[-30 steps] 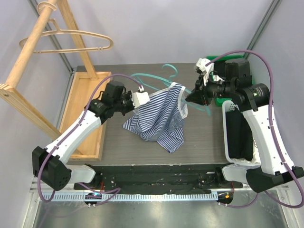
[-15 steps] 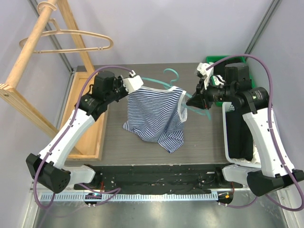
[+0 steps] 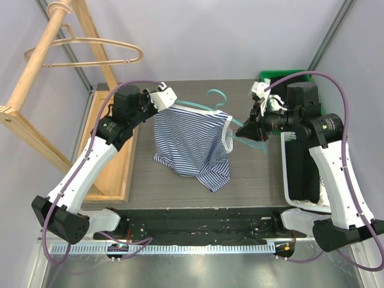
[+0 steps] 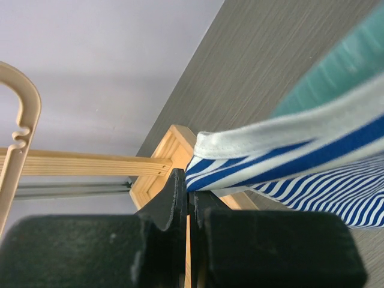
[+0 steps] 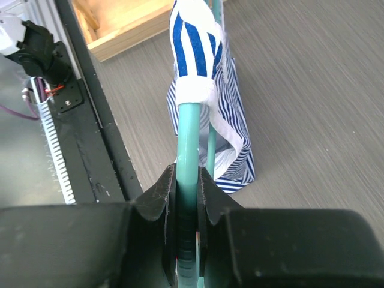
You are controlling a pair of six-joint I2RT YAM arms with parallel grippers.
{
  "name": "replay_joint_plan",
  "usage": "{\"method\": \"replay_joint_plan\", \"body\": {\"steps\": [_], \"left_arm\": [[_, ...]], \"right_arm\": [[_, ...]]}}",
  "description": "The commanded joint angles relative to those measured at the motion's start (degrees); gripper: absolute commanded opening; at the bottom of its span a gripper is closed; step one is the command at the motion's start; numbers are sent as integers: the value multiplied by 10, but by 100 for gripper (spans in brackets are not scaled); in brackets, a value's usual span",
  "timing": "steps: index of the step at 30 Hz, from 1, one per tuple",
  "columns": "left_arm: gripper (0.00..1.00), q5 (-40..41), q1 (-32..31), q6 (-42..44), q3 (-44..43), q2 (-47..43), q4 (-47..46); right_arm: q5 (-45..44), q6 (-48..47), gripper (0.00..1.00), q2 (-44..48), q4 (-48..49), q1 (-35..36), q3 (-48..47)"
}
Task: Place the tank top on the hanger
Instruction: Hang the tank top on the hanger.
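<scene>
The striped tank top [image 3: 192,144] hangs in the air above the dark table, spread between both grippers. My left gripper [image 3: 163,101] is shut on the top's white-trimmed left shoulder edge [image 4: 240,159]. The teal hanger [image 3: 213,103] runs through the top's upper edge, its hook pointing to the far side. My right gripper [image 3: 243,131] is shut on the hanger's right arm [image 5: 191,156], just right of the top's right strap [image 5: 195,60], which sits around that arm. The left end of the hanger is hidden behind the fabric and the left gripper.
A wooden tray [image 3: 111,144] lies along the table's left side, under a wooden rack [image 3: 42,60] carrying a tan hanger [image 3: 90,51]. A white basket with a black garment [image 3: 303,174] and a green bin [image 3: 282,78] stand at the right.
My left gripper has lifted and pulled the top's left shoulder up and to the left, stretching the fabric wider along the hanger. The right gripper has barely moved, still holding the hanger.
</scene>
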State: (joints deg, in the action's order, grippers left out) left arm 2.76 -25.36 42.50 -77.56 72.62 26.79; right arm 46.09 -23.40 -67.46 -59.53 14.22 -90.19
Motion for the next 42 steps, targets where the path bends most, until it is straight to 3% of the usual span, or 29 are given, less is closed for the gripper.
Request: {"method": "replay_joint_plan", "body": {"steps": [1,9,19,28,42], "left_arm": [[0,24,6,6,-26,-3,-47],[0,-24,5,-25,-85,11,-15],[0,-224,5,-69,-143,2,128],[0,-141,4,-18,-123,-15,148],[0,-165,4,-21,-166,-7,181]], "right_arm": [[52,-10,1,15,-15,-2,-15],[63,-30,1,-6,-22,-2,16],[52,14,1,-29,63,-3,3],[45,10,1,-33,69,-2,-37],[146,1,1,-72,49,5,-43]]}}
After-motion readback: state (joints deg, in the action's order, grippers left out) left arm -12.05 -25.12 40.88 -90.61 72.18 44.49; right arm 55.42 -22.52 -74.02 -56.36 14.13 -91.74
